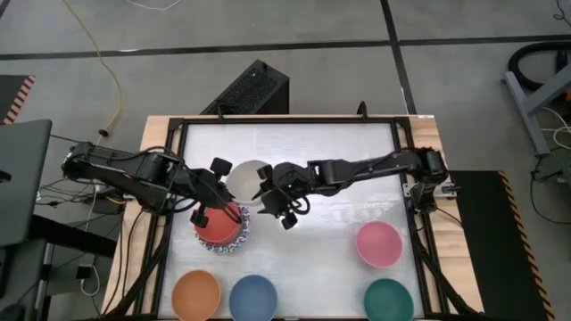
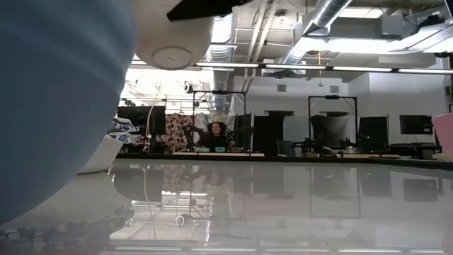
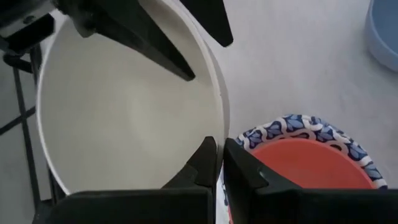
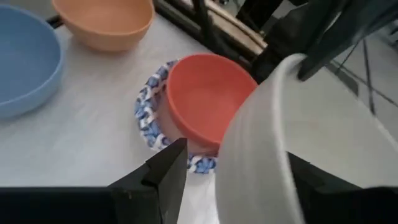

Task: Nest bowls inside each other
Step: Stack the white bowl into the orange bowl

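A: The surface (image 1: 321, 178) looks like a smooth white sheet with a soft sheen; in the low view it mirrors the room's lights. Its outer edge (image 1: 136, 241) is bare pale wood, with a dark metal frame (image 1: 285, 119) on it.

B: And the bowls?

A: The beige bowl (image 3: 124, 118) looks matt and smooth inside, like plain plastic or unglazed ware; I cannot tell which. The red bowl (image 4: 208, 99) is smooth with a dull finish. The patterned bowl (image 4: 149, 115) under it has a printed blue rim.

B: The tools?

A: The left tool (image 3: 219, 165) has matt black fingers, plastic-looking, as does the right tool (image 4: 233, 180).
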{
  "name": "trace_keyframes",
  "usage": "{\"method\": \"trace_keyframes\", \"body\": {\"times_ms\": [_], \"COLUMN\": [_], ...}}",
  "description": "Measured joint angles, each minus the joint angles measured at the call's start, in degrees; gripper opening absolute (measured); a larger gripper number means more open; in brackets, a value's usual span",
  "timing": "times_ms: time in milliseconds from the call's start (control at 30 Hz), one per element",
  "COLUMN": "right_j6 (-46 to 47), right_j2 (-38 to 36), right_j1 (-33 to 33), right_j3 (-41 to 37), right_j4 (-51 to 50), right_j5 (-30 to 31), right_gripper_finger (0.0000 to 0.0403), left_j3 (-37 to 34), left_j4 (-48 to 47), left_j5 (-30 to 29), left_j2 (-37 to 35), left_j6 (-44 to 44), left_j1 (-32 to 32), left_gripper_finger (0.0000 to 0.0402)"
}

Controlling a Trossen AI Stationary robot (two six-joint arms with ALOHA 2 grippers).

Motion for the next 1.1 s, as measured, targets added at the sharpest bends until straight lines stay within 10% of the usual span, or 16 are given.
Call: {"method": "trace_keyframes", "body": {"times_ms": [433,1100], "right_j6": [2.76,1.08], "right_j2": [-0.09,7.36], "right_j1": [-1.45,-1.61], "right_j3": [0.02,0.71], "right_j4": [2.28,17.06], "right_j5": [-1.06,-1.24], "right_gripper_finger": [0.0029,0.0029], "left_j3": [0.02,11.14], "left_j4": [0.73,-11.82], "left_j5": [-1.67,-4.18], "left_j2": [-0.02,-1.79], "left_j6": [-1.1,-13.25], "left_j1": [0.02,-4.11], "left_gripper_finger": [0.0,0.0174]}}
